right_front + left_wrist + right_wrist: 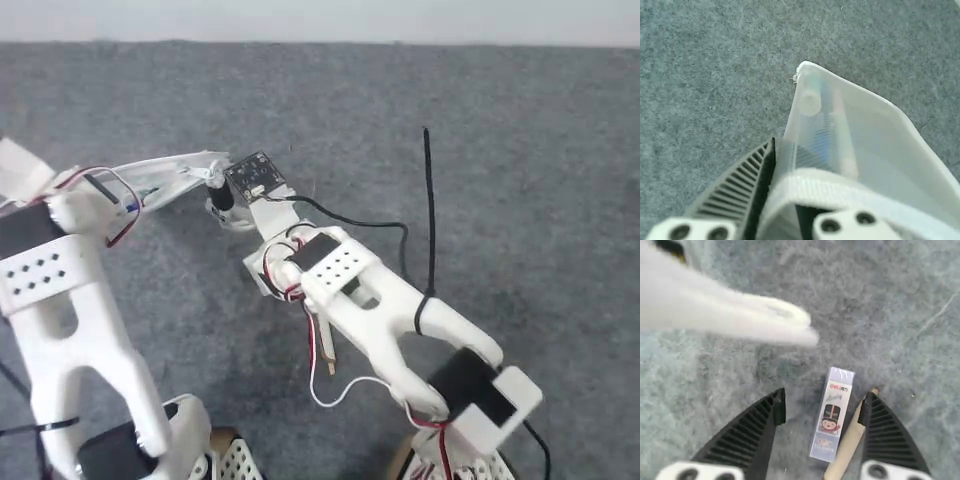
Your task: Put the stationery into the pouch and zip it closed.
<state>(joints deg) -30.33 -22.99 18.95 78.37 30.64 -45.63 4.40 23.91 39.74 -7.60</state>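
Note:
My left gripper [788,167] is shut on the translucent white pouch [855,135] and holds it off the carpet; pens and a blue item show through its wall. In the high view the pouch [175,172] stretches from the left gripper [135,195] towards the right gripper [224,200]. My right gripper [824,399] is open and points down over a small boxed eraser [832,417], which lies on the carpet between its fingers. A wooden pencil [846,445] lies beside the eraser, against one finger. One end of the pouch [735,315] hangs just above.
Grey carpet [500,130] covers the whole table. A black cable [430,210] runs from the right arm across the carpet. A wooden stick-like pencil end [328,350] pokes out under the right arm. Open carpet lies far right.

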